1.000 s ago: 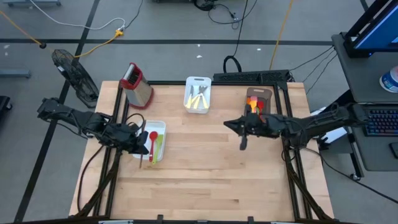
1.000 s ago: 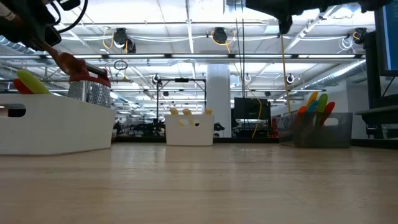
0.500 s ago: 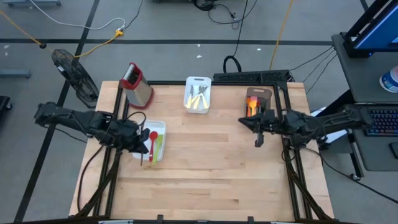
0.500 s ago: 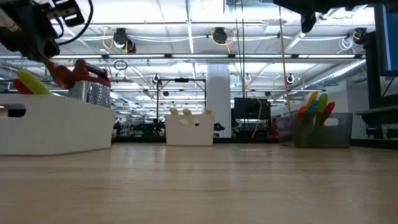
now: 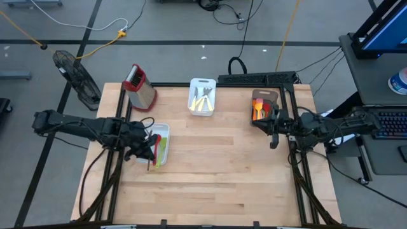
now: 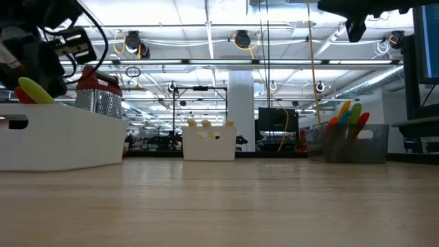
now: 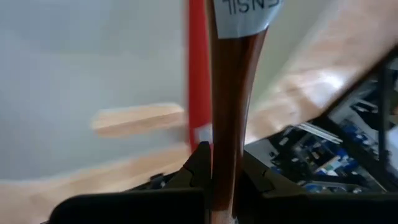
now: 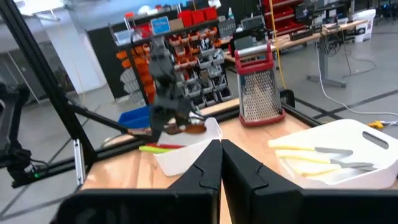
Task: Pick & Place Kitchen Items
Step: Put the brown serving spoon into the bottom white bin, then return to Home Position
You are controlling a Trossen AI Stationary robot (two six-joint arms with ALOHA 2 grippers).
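Left gripper (image 5: 151,151) at left-centre of high view, over white tray (image 5: 163,131), clamped on brown-handled utensil (image 7: 231,93), head cut off; right gripper (image 5: 274,141) closed, empty, beside brown tray (image 5: 262,95) of utensils (image 6: 345,113)

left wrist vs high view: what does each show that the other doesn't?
Left wrist only: the label on the brown utensil handle in the left gripper.
High only: the grater, the brown tray of colourful utensils, the right gripper shut, empty, beside it.
Both: the white tray, the wooden table.
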